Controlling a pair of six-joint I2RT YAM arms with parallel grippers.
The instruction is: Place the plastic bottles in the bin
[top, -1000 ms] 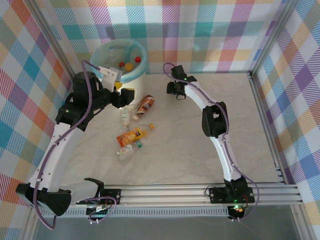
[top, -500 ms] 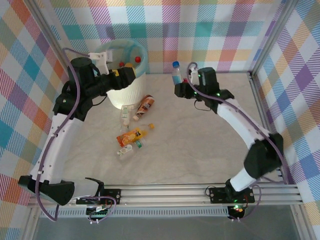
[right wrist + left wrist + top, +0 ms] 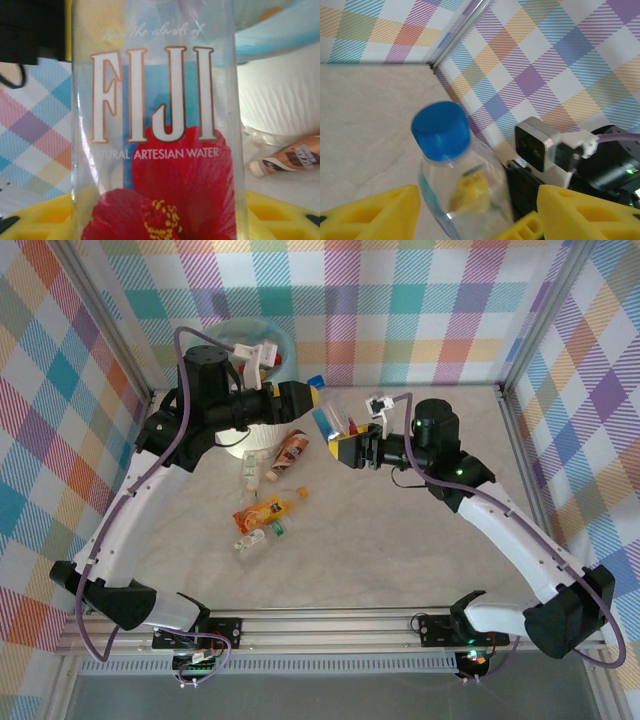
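A clear water bottle [image 3: 155, 125] carries a label that reads, in thin script, "from the islands of". Below that are the large white letters "FIJI" and, smaller, "NATURAL ARTESIAN WATER" over a red hibiscus flower. This writing can be read in the right wrist view.

That view also shows the right gripper [image 3: 155, 220] clamped on the bottle, with its yellow fingers [image 3: 40, 215] along the lower edge of the frame. Behind them are the white ribbed wall of the bin [image 3: 280, 100] and a brown-labelled bottle [image 3: 295, 157] lying at lower right.

The left wrist view shows the other end of the water bottle [image 3: 465, 190]. Its blue cap [image 3: 440, 131] rises between the left gripper's [image 3: 480, 200] yellow fingers, which stand apart on either side of it.

From above, the two arms meet at upper centre of the frame:
- **Right gripper:** The right gripper [image 3: 345, 448] holds the water bottle [image 3: 325, 420] tilted up and to the left.
- **Left gripper:** The left gripper [image 3: 312, 398] is at the cap end.
- **Bin:** The bin [image 3: 232, 332] sits at upper left, partly behind the left arm.
- **Loose bottles:** Below the bin, loose bottles lie on the table [image 3: 400, 550], among them the brown one [image 3: 291, 450] and an orange one [image 3: 265, 512].
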